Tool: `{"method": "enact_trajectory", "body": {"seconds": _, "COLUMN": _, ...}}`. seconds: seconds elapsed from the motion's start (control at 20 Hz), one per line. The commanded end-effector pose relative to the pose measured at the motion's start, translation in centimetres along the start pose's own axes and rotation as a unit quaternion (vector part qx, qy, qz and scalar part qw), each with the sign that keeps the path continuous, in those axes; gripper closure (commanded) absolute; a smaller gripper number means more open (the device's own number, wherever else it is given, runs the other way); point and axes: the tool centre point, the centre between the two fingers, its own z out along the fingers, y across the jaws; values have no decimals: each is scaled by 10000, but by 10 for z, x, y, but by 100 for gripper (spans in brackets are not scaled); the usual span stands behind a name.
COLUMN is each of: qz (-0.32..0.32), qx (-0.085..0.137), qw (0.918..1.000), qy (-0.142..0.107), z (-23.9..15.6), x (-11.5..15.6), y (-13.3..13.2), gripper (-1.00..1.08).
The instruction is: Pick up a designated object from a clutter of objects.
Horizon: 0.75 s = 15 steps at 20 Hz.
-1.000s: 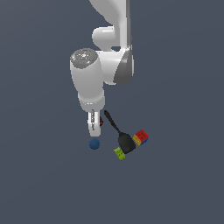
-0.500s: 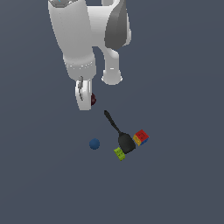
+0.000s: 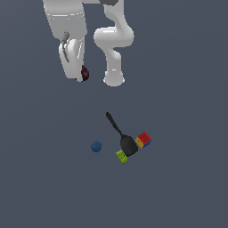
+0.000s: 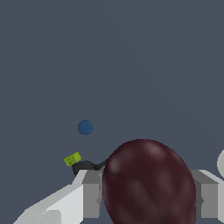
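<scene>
The dark red ball hangs high above the floor, held in my gripper, which is shut on it. In the wrist view the maroon ball fills the space between the two grey fingers. Far below lies the rest of the clutter: a blue ball, a black spatula, a lime-green block and a multicoloured cube. The wrist view also catches the blue ball, the green block and part of the spatula.
The arm's white base column stands behind the clutter, to the exterior view's right of the gripper. The floor is a plain dark grey surface.
The gripper has risen well above the floor with the dark red ball in it. The blue ball, spatula, block and cube stayed where they were.
</scene>
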Motion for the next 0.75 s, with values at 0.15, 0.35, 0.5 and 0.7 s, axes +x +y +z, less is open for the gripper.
{"method": "enact_trajectory", "body": {"seconds": 0.15, "qz": -5, "qx": -3, "qw": 10000, "qy": 1, "z": -38, "x": 7, "y": 14, "gripper": 108}}
{"method": "enact_trajectory", "body": {"seconds": 0.35, "qz": -8, "qx": -3, "qw": 10000, "qy": 1, "z": -56, "x": 10, "y": 20, "gripper": 108}}
{"method": "enact_trajectory", "body": {"seconds": 0.5, "qz": -10, "qx": -2, "qw": 10000, "qy": 1, "z": -64, "x": 12, "y": 22, "gripper": 108}}
{"method": "enact_trajectory", "body": {"seconds": 0.7, "qz": -13, "qx": -2, "qw": 10000, "qy": 1, "z": -67, "x": 12, "y": 22, "gripper": 108}}
